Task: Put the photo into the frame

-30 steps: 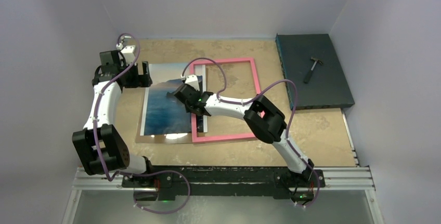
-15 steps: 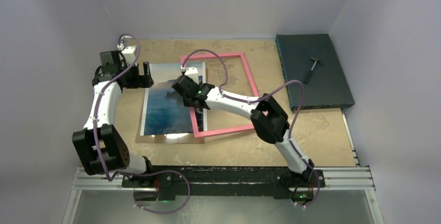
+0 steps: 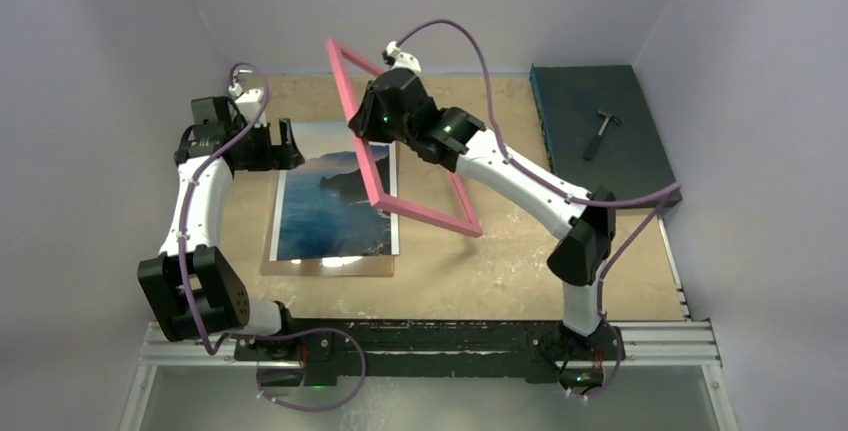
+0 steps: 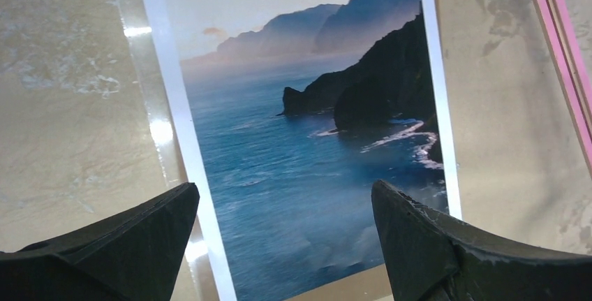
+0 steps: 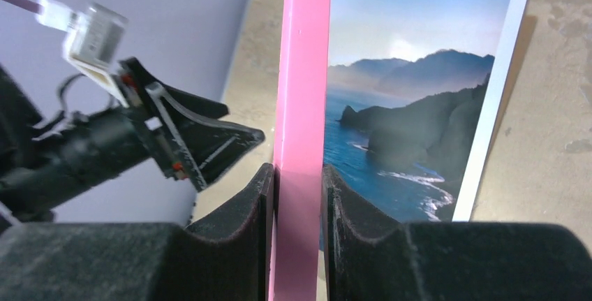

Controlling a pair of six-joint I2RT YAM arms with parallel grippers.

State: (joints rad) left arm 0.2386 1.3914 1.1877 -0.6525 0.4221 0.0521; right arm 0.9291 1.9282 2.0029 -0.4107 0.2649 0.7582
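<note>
Photo (image 3: 335,206) is lying face up at nine o'clock of centre, long axis running twelve to six. The left gripper (image 4: 283,196) is hovering wide open, empty, at its eleven o'clock corner. The frame (image 3: 425,215) is hanging tilted above the photo's three o'clock edge, the right gripper (image 5: 297,175) clamping its pink rail, making that arm nearer.

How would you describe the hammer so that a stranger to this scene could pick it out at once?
Find the tan table, then the dark slab at its far right corner. On that slab lies a small hammer, its head toward the back wall. It is the only thing on the slab and the only tool in view.
</note>
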